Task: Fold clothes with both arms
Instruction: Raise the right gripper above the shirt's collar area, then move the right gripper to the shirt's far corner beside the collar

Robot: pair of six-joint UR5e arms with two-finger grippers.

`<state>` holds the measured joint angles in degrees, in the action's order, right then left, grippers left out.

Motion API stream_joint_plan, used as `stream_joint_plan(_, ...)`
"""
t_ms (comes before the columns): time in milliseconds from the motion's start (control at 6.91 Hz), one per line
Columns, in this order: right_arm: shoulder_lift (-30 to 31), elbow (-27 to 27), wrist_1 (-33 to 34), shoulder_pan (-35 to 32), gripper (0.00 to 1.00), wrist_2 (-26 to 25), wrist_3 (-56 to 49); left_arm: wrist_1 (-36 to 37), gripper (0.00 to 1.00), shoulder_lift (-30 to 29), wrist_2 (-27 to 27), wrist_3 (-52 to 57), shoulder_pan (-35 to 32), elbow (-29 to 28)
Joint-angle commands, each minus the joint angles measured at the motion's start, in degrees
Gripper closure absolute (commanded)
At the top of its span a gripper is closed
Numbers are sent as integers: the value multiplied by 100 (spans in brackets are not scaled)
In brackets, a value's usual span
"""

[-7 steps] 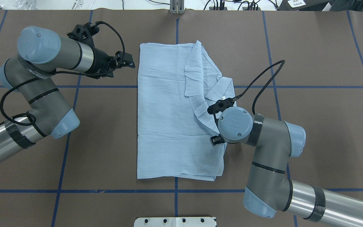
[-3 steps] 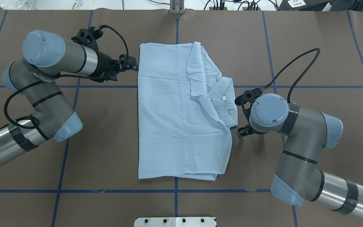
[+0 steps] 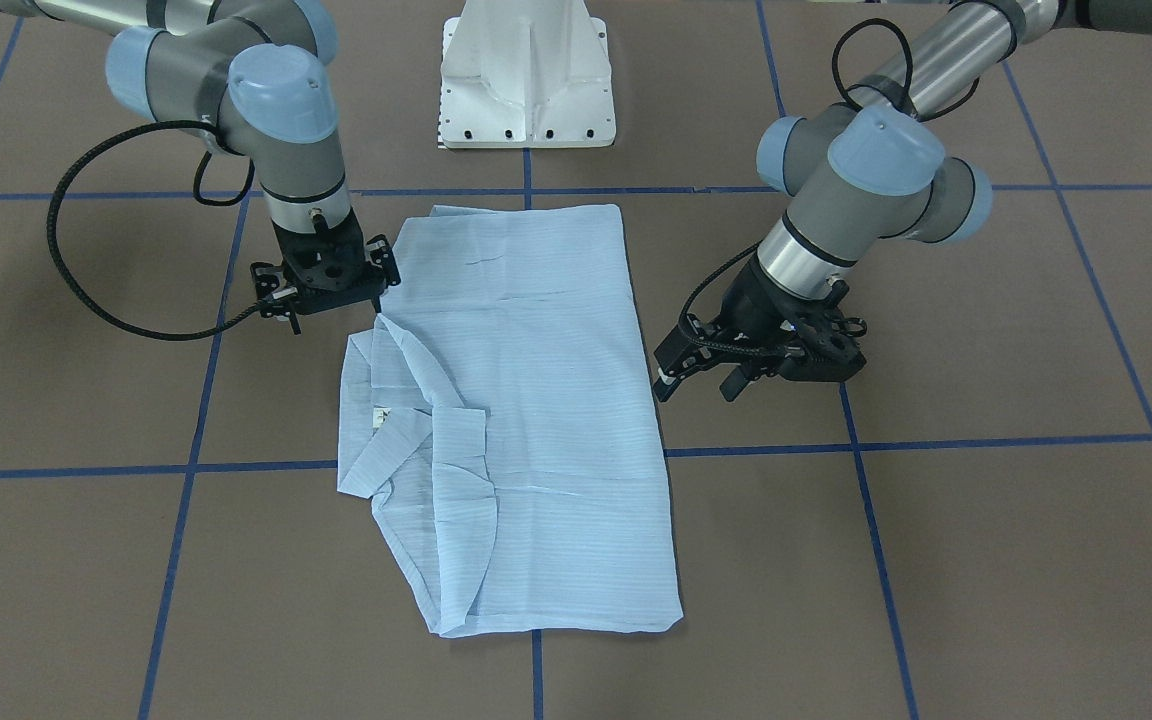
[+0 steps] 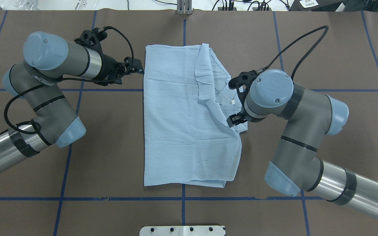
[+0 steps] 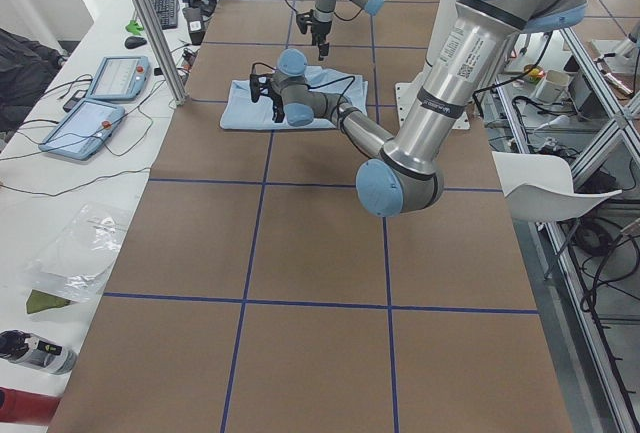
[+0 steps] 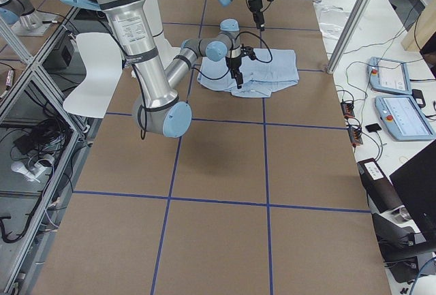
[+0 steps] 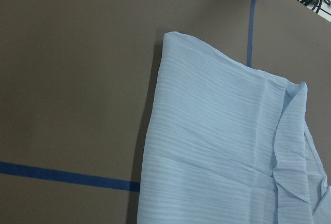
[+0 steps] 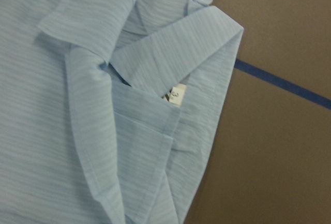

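Pale blue striped shirt [image 4: 182, 131] lies half-folded mid-table, the left gripper [image 3: 694, 385], fingers spread, at its far-left edge, the right gripper [image 3: 331, 300], also open, above the collar [image 8: 176, 58]; a clean fold likely needs square, even pinches.

Shirt [image 4: 176, 131] pale blue, fine stripes; table [image 4: 110, 147] brown, blue-gridded.

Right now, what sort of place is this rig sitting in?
Probably a robotics lab workcell: a brown table marked with a blue tape grid, teach pendants on the side bench, and aluminium frame posts around it.
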<state>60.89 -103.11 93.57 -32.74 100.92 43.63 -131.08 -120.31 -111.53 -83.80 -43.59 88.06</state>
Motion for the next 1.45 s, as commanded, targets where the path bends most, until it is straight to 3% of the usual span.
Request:
stream_joint_plan(0,-821,920,-49,56,0,-265,14,-14,0,7,0,-4,9,-52)
stream_joint_plan(434,-1078,1670,-778,171,0,-433,-56,-14,0,16,0,4,9,-61)
stream_joint_plan(1303,-1000,1882,-761,145,0,-389,-109,-40,0,-10,0,-13,9,-96)
